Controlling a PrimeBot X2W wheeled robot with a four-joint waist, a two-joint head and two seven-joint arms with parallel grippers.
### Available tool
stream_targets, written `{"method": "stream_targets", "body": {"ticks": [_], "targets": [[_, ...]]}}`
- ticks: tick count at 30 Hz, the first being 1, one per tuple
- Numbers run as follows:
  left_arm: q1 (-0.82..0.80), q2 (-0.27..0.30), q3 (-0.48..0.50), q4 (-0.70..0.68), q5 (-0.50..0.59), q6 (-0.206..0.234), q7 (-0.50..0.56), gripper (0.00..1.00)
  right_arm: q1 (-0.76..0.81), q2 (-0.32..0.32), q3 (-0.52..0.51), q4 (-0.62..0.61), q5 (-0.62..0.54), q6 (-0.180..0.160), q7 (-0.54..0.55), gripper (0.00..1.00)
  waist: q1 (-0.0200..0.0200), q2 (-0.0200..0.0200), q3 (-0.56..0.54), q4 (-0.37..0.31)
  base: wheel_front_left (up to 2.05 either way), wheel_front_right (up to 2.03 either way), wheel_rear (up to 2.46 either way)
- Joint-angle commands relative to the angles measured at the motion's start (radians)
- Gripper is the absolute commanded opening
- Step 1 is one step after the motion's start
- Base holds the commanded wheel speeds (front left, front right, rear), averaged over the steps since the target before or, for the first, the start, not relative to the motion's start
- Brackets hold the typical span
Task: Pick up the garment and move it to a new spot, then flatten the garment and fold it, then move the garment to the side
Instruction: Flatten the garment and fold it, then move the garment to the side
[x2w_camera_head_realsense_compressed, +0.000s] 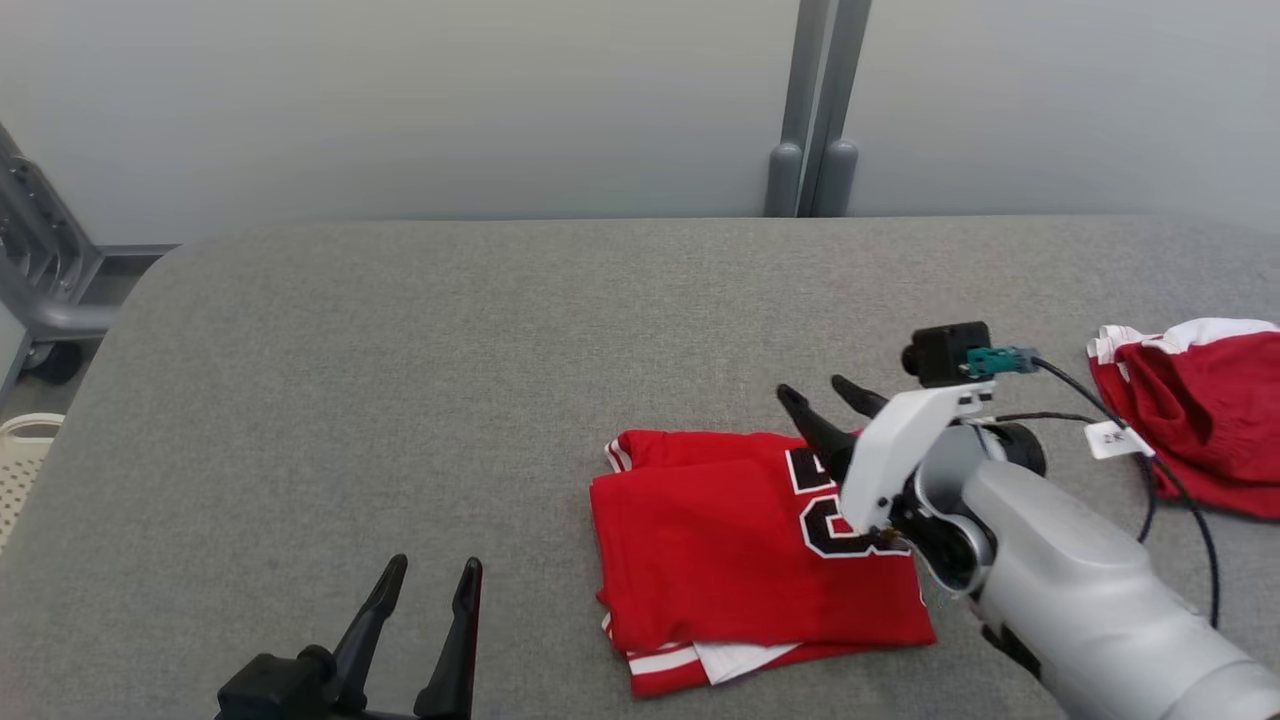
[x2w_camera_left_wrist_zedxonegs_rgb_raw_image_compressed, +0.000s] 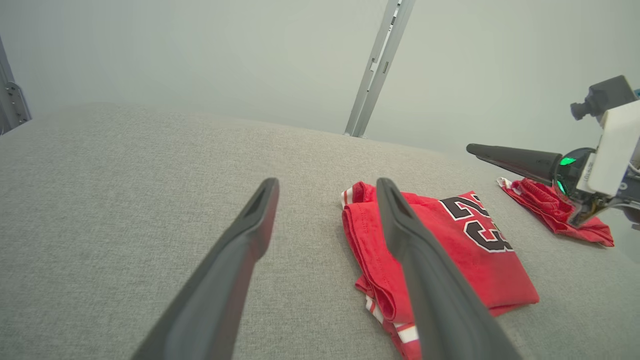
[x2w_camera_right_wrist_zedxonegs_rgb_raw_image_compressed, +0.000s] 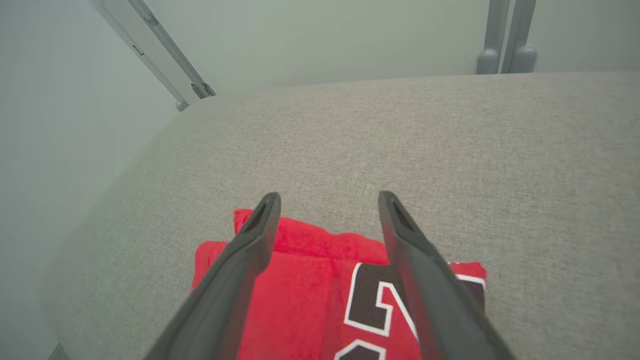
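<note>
Shirt (x2w_camera_head_realsense_compressed: 720, 540), red and folded, lies on the grey table (x2w_camera_head_realsense_compressed: 400, 350). Right gripper (x2w_camera_head_realsense_compressed: 812, 388) hangs above it, jaws wide and empty. Left gripper (x2w_camera_head_realsense_compressed: 435, 565) has wide jaws too

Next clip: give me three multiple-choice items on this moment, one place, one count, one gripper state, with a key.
1. Where does the crumpled red-and-white garment lie, relative to the folded red jersey with the black number?
A) to the robot's right, apart
B) on top of it
C) to the robot's left
2. How many red garments lie on the grey fabric table?
A) one
B) two
C) three
3. The right gripper is:
A) shut on the jersey
B) open, holding nothing
C) shut, empty
Key: 1 A, bare table separates them; 2 B, the jersey and the crumpled garment; 3 B, its fingers stand apart above the jersey.
</note>
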Motion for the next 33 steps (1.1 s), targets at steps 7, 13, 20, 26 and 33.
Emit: {"method": "stream_targets", "body": {"ticks": [7, 13, 20, 26, 33], "targets": [[-0.011, -0.004, 0.0, -0.002, 0.021, 0.011, -0.002, 1.0, 0.101, -0.189, 0.019, -0.146, -0.024, 0.0, 0.041, 1.0, 0.0, 0.0, 0.02, -0.062, 0.0, 0.0, 0.0], [-0.034, 0.003, -0.004, 0.0, 0.031, 0.01, -0.002, 1.0, 0.165, -0.259, 0.005, -0.216, -0.015, 0.0, 0.077, 1.0, 0.0, 0.0, 0.049, -0.069, 0.0, 0.0, 0.0], [-0.057, 0.004, -0.008, 0.005, 0.033, 0.011, 0.008, 1.0, 0.205, -0.263, -0.013, -0.225, -0.003, 0.0, 0.114, 1.0, 0.0, 0.0, 0.077, -0.026, 0.0, 0.0, 0.0], [-0.062, 0.008, -0.004, 0.007, 0.03, 0.012, 0.008, 1.0, 0.213, -0.247, -0.016, -0.182, 0.017, 0.0, 0.16, 1.0, 0.0, 0.0, 0.095, 0.024, 0.0, 0.0, 0.0], [-0.067, 0.007, -0.005, 0.01, 0.027, 0.011, 0.008, 1.0, 0.197, -0.23, -0.015, -0.129, 0.034, 0.0, 0.194, 0.93, 0.0, 0.0, 0.101, 0.051, 0.0, 0.0, 0.0]]}}
